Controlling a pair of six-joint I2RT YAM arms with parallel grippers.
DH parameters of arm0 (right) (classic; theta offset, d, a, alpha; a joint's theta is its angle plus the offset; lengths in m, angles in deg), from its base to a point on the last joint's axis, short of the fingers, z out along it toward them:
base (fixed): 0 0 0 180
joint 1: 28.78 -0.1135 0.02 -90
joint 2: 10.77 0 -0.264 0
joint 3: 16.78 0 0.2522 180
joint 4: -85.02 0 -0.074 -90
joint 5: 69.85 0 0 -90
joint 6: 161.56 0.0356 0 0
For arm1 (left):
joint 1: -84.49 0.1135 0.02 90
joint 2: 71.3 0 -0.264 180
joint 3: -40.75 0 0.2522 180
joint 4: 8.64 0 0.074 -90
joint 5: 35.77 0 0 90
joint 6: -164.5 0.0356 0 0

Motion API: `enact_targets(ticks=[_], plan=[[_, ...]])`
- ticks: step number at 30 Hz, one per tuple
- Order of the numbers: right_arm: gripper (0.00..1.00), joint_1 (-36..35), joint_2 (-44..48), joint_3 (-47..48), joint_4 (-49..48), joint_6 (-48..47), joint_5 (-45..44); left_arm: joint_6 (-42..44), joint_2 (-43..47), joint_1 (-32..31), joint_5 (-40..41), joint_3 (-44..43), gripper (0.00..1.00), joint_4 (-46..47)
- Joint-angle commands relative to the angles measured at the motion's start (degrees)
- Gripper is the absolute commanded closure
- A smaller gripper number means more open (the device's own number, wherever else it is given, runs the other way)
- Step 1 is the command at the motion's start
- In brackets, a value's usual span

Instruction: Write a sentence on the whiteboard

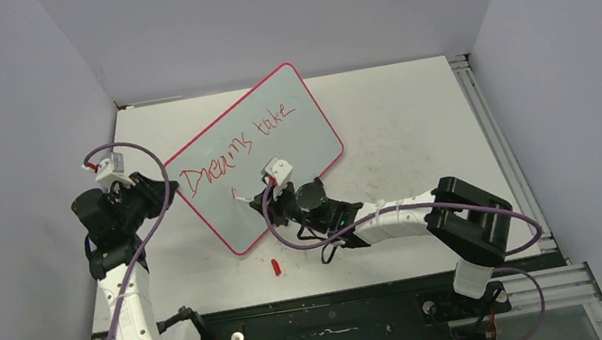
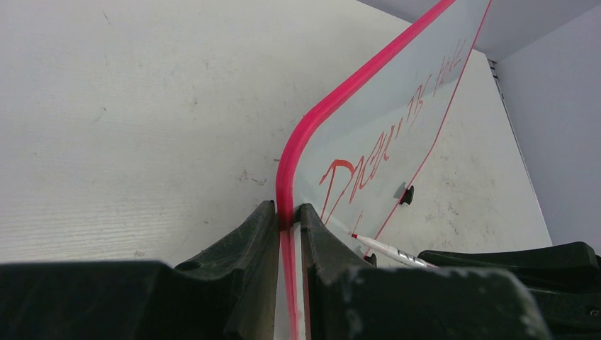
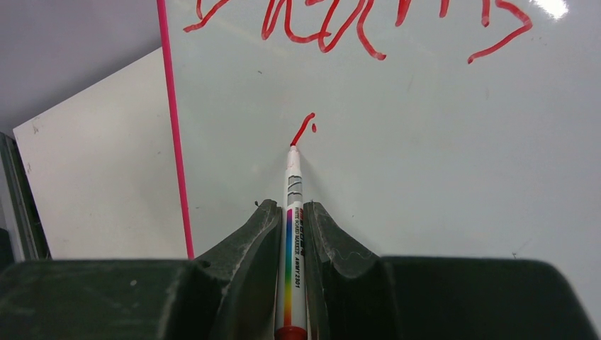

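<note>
Whiteboard (image 1: 267, 152) sits skewed mid tabletop (image 1: 419, 133), nearer the far edge. Looks stiff, light and glossy-slick, so grip the rim, not the face. Left claw (image 2: 287, 212) is clamped on the rim at the board's left corner. Right claw (image 3: 292, 209) pinches marker (image 3: 293, 184), tip on board.

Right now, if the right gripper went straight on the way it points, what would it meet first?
The whiteboard: the marker held by the right gripper has its tip at the surface, by a short red stroke, so contact looks immediate.
</note>
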Motion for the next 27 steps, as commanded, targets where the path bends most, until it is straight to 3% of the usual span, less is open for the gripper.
enact_targets(ticks=[1, 14, 27], plan=[[0.95, -0.6, 1.5, -1.7, 1.0, -0.3, -0.9, 0.3, 1.1, -0.5, -1.8, -0.3, 0.87, 1.9], [0.95, -1.8, 4.2, -5.1, 2.8, -0.3, -2.7, 0.3, 1.1, -0.5, -1.9, -0.3, 0.87, 2.0], [0.95, -3.7, 6.0, -2.5, 2.4, -1.9, -2.7, 0.2, 0.8, -0.5, -2.0, -0.3, 0.87, 2.2]])
